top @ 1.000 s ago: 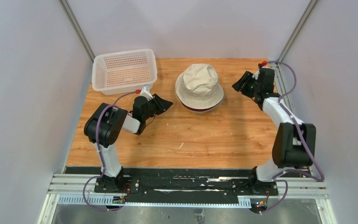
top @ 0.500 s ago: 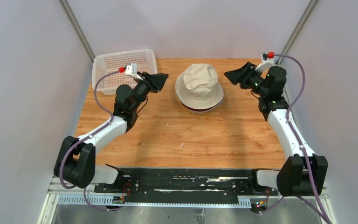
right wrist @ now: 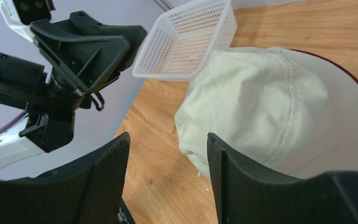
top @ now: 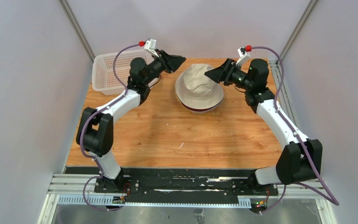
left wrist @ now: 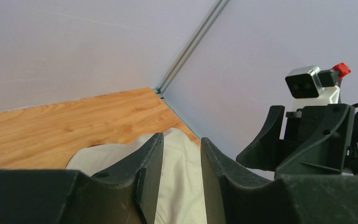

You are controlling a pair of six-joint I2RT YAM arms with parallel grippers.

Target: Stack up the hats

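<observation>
A beige hat [top: 199, 85] sits crown up at the back middle of the table. The thin dark red brim [top: 200, 110] of another hat peeks out under it. My left gripper [top: 181, 59] hovers just left of the crown, raised off the table and open with nothing between its fingers. In the left wrist view the beige hat [left wrist: 182, 177] shows through the gap of that left gripper [left wrist: 179, 139]. My right gripper [top: 209, 73] hangs at the crown's right side, also open and empty. The right wrist view has the right gripper [right wrist: 168, 137] over bare wood beside the beige hat [right wrist: 270, 107].
A white perforated basket [top: 107, 72] stands at the back left, partly behind the left arm, and shows again as the basket [right wrist: 191, 37] in the right wrist view. Grey walls close the table on three sides. The two grippers face each other closely across the hat.
Both arms have reached toward the back and risen, bringing the grippers from the table's sides to either side of the hat's crown. Both pairs of jaws stand a little wider.
</observation>
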